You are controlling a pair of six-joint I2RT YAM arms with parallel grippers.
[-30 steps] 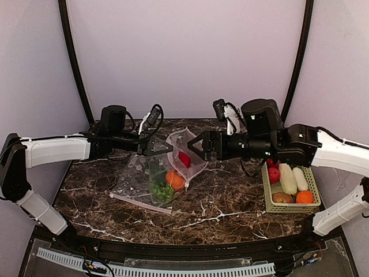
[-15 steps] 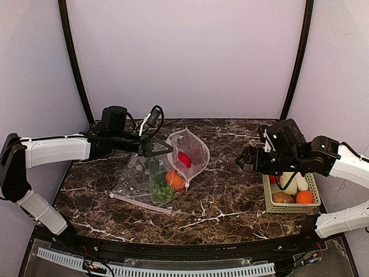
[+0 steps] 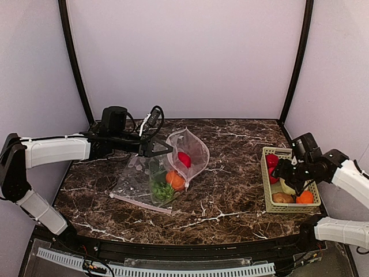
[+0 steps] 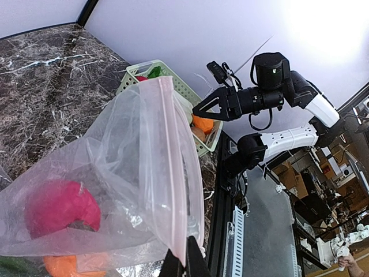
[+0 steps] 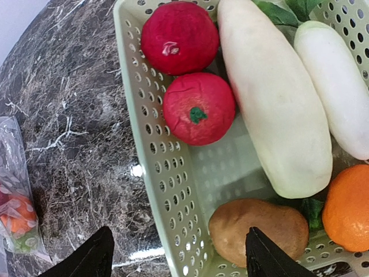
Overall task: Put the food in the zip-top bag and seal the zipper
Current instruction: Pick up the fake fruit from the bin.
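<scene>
Bag of clear dotted plastic sits left of centre on the marble surface. Its mouth is held up and open by the left claw, which is clamped on the pink zipper strip. Inside lie a red apple, an orange and greens. The right claw hangs with fingers spread apart over the green basket, which holds two red fruits, two white radishes, a potato and a second orange.
</scene>
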